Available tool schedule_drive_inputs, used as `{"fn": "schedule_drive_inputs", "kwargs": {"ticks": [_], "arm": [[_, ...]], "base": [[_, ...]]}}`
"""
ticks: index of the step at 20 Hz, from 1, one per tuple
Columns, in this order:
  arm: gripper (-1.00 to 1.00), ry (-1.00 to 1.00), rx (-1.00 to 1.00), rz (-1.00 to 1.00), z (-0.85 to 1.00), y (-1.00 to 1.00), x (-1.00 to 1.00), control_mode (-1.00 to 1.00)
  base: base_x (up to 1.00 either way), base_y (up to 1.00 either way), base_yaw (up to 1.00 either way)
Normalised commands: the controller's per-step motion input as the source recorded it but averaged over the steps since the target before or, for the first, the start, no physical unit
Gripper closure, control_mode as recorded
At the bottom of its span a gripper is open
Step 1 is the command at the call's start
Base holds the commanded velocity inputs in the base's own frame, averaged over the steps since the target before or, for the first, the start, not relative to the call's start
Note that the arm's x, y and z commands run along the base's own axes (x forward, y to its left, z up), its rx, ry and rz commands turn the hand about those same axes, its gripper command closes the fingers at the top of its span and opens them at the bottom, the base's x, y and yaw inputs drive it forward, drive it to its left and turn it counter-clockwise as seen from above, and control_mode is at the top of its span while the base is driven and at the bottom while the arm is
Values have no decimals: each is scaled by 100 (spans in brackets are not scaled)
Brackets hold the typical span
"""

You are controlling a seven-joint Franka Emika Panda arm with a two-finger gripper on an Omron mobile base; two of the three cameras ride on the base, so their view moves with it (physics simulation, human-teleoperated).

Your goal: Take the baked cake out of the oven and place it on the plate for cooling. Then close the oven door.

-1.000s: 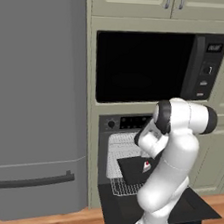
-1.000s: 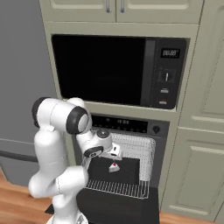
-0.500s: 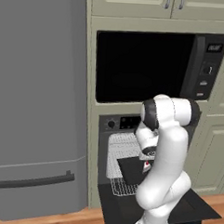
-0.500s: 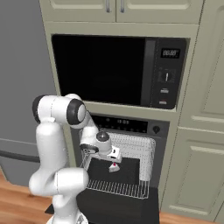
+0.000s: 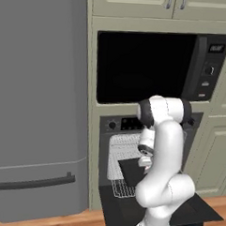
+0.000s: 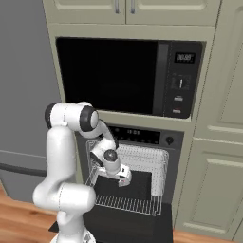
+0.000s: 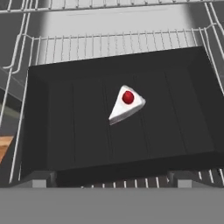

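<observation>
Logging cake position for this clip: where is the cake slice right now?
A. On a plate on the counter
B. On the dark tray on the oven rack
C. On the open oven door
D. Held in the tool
B: the hand view shows the cake slice lying near the middle of the dark tray on the oven rack, with nothing gripping it.

A home kitchen, rendered rather than photographed. A tall grey fridge [image 5: 38,101] is standing at the left, its bar handle running across the lower door. Beside it, pale green cabinets [image 6: 216,80] are framing a built-in column: a large black microwave [image 6: 126,76] is sitting above, and an oven [image 6: 142,137] with round knobs and a small display is sitting below. The oven door [image 5: 175,209] is hanging open over a wooden floor [image 6: 19,218]. Inside, a wire rack [image 7: 109,43] is carrying a dark baking tray [image 7: 78,140], and a slice of cake [image 7: 126,103] topped with a red cherry is lying on it.
</observation>
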Motion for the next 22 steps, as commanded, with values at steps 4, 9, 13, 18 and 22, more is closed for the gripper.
{"fn": "schedule_drive_inputs", "kwargs": {"ticks": [4,9,13,18,22], "arm": [[-100,-2,0,-1,-36,0,9,-100],[-100,0,0,-7,-19,0,11,-100],[-100,0,0,-10,-16,0,14,-100],[-100,0,0,-10,-10,0,23,-100],[-100,-3,0,-2,0,0,27,-100]], "base": [[0,0,0],[0,0,0],[0,0,0],[0,0,0],[0,0,0]]}}
